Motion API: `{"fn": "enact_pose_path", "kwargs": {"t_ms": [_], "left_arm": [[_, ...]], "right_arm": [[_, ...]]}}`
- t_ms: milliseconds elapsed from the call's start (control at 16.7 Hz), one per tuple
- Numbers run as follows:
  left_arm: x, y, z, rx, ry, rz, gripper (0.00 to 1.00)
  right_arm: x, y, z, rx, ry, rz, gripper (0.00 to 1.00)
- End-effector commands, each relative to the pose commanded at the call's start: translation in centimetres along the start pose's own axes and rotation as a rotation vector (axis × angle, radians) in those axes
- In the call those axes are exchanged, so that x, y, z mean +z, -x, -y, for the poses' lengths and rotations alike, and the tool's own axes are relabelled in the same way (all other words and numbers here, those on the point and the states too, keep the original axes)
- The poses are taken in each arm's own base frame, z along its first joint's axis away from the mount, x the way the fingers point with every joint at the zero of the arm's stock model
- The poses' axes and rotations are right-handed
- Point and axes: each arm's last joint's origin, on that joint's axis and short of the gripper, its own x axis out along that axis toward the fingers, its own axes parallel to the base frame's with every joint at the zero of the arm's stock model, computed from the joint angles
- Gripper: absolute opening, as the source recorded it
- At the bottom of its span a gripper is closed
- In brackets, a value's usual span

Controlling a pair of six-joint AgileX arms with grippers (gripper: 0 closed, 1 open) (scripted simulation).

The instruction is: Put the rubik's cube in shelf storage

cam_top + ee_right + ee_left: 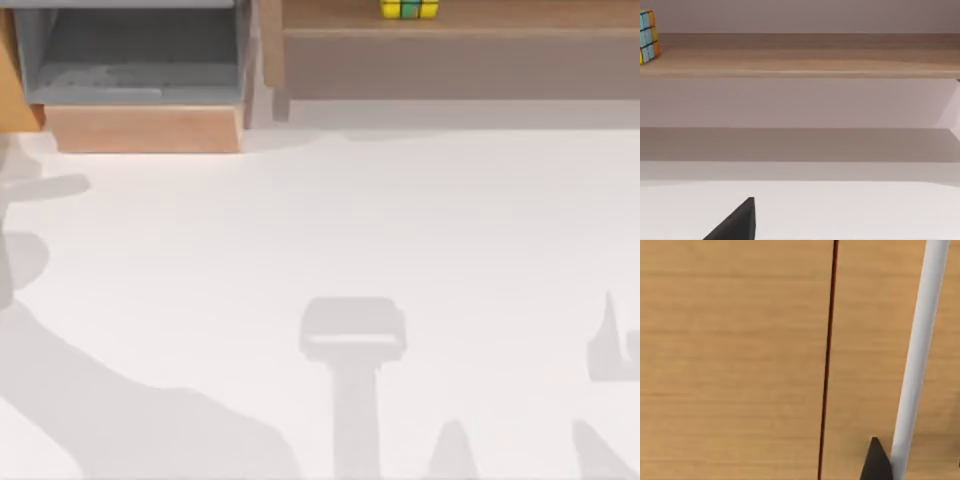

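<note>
The cube (409, 9) is sitting at the top edge of the top view, right of centre, on the shelf's (460, 62) wood ledge; in my right wrist view the cube (648, 36) is resting at the upper left of the frame, upright on the shelf (805, 62), with nothing touching it. So I am judging the placing as done, and the step in hand as backing off cleanly. My right gripper (735, 222) is showing one dark fingertip at the lower left of its own view, well apart from the ledge; I cannot tell how its fingers stand. To do this well I am keeping it low and away from the ledge, so nothing nudges the cube. My left gripper (875, 460) is facing a wood panel (730, 360) beside a white bar (920, 355); its spread I cannot tell either. On the table (320, 230), shadows are lying along the bottom of the top view, and the box (140, 80) is standing at the upper left.
</note>
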Motion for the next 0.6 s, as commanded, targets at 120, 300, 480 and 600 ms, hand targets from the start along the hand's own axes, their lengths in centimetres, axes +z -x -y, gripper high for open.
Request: {"fn": "enact_pose_path", "kwargs": {"t_ms": [120,300,480,600], "left_arm": [[0.00,0.00,0.00,0.000,0.000,0.000,0.83],[0.00,0.00,0.00,0.000,0.000,0.000,1.00],[0.00,0.00,0.00,0.000,0.000,0.000,1.00],[0.00,0.00,0.00,0.000,0.000,0.000,1.00]], "right_arm": [[0.00,0.00,0.00,0.000,0.000,0.000,1.00],[0.00,0.00,0.00,0.000,0.000,0.000,1.00],[0.00,0.00,0.00,0.000,0.000,0.000,1.00],[0.00,0.00,0.00,0.000,0.000,0.000,1.00]]}}
